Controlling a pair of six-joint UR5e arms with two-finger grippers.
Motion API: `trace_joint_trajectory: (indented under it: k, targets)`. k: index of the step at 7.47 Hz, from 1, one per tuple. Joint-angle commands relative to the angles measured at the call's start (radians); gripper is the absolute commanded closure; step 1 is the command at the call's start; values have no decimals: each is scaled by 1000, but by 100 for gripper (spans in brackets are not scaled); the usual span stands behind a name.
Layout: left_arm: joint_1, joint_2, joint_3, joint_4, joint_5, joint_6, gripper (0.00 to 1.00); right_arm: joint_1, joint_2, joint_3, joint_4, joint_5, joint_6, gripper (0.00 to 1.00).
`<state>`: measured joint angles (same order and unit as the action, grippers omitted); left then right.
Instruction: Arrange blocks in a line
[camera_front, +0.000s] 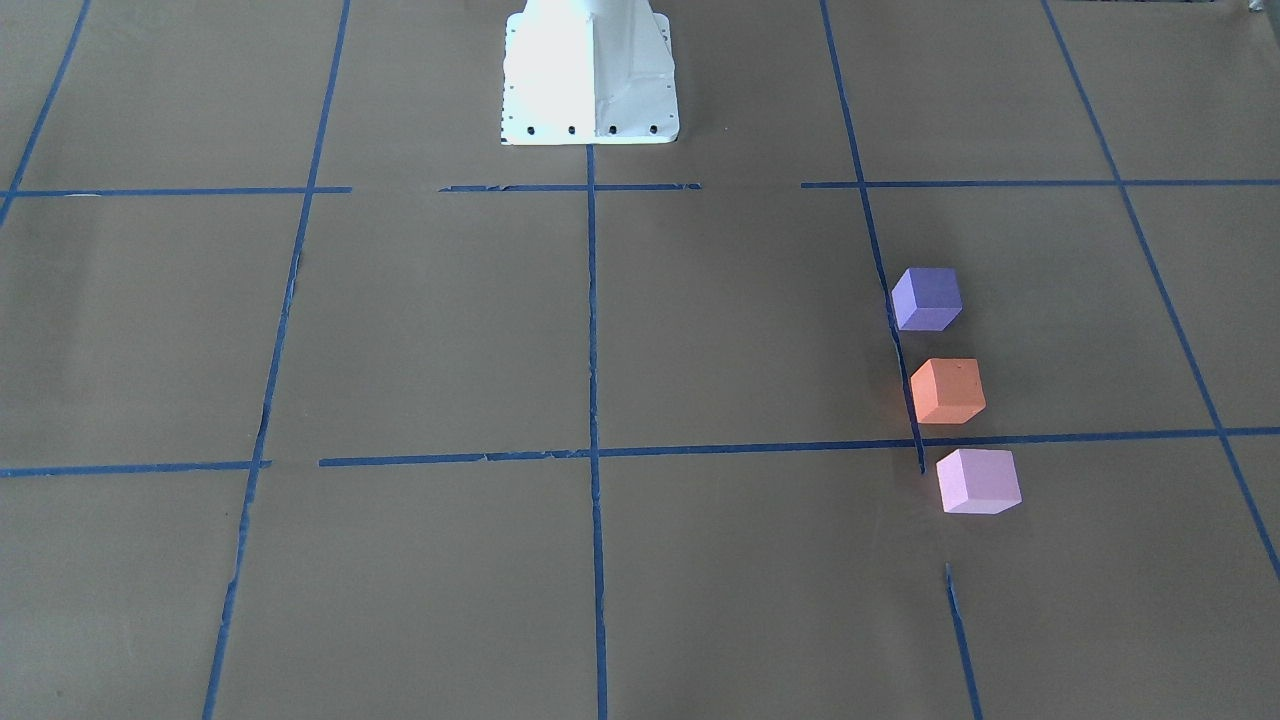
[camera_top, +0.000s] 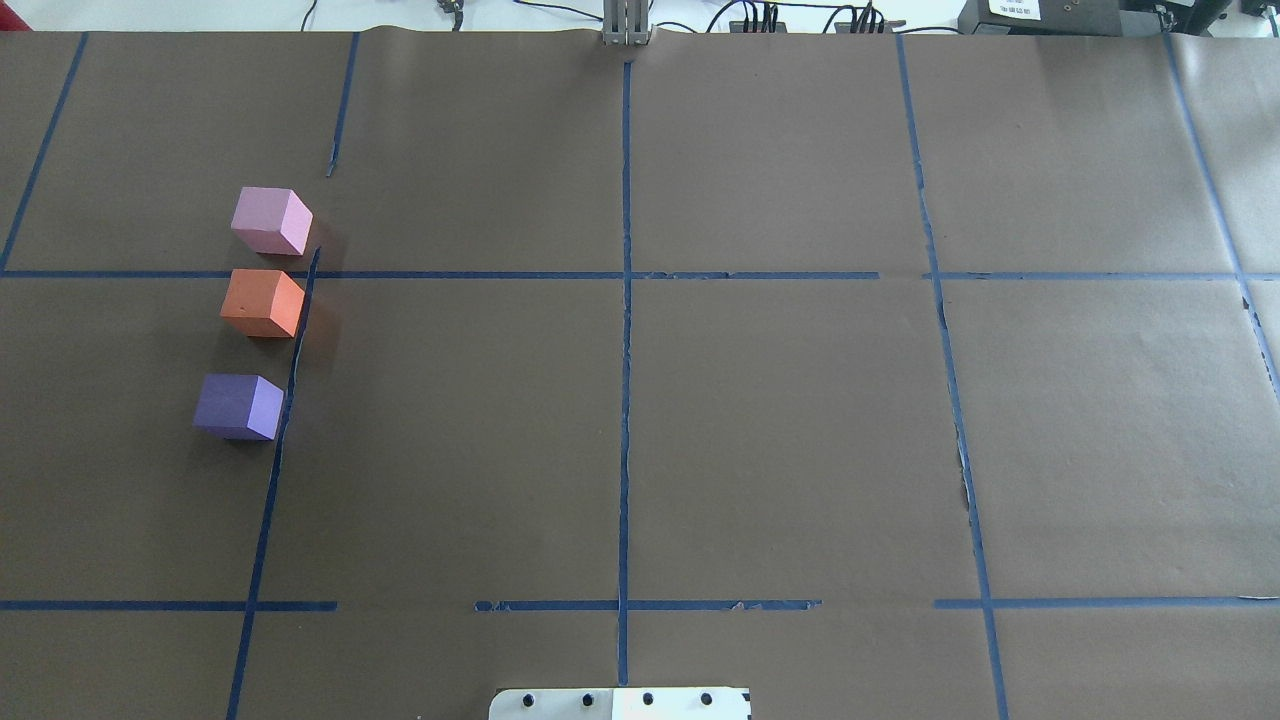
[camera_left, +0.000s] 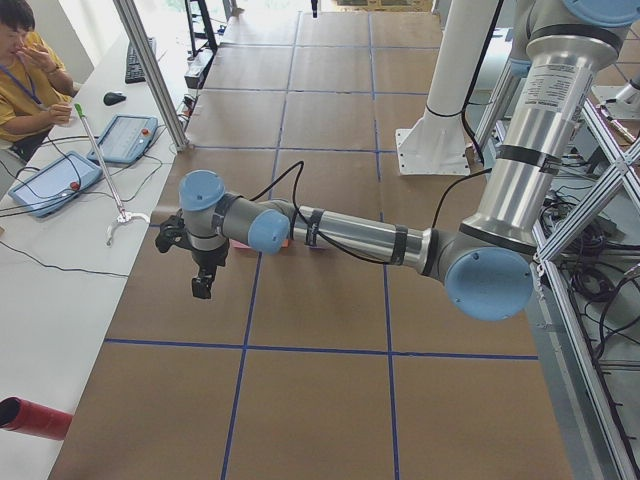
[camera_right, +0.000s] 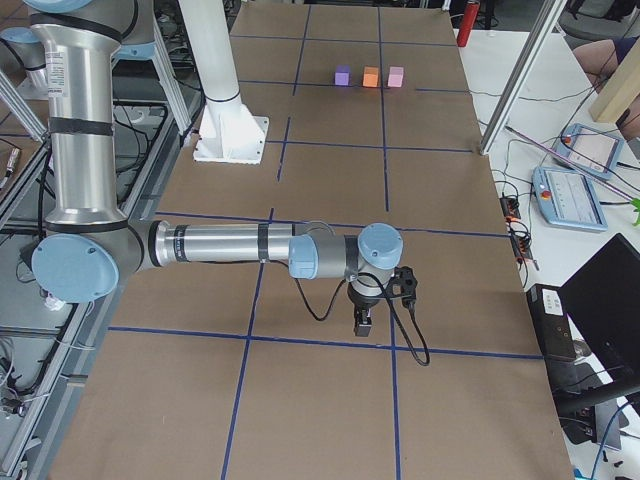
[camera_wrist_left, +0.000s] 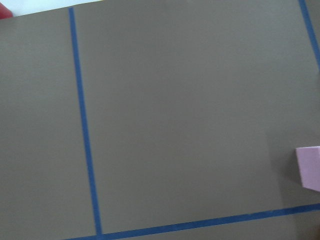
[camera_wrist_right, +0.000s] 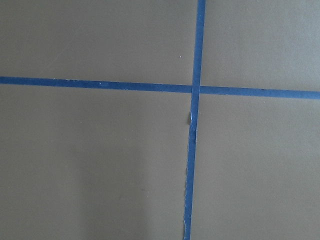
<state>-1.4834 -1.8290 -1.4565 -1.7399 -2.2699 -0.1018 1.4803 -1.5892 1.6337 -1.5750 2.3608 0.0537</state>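
1. The orange block (camera_top: 262, 302) sat on the bench (camera_top: 780, 430) between the purple block (camera_top: 238, 406) and the pink block (camera_top: 270, 220) (a loose row, none touching).
2. The left gripper (camera_left: 203, 285) hung apart from the orange block; whether it was released or clenched could not be told.
3. The right gripper (camera_right: 362, 322) hung well apart from the orange block, its state equally unclear.

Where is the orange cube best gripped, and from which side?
Probably from straight above, on the two upright faces across the row: the orange cube sits flat between the pink cube and the purple cube, the pink one close, so the faces along the row are crowded.
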Motion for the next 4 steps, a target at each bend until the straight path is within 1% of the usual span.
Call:
trace_joint_trajectory:
  k: [1, 4]
  targets:
    - [-72, 24, 56, 0, -2, 127, 3, 0, 0, 0, 0, 0, 0, 0]
    - [-72, 40, 57, 0, -5, 139, 3, 0, 0, 0, 0, 0, 0, 0]
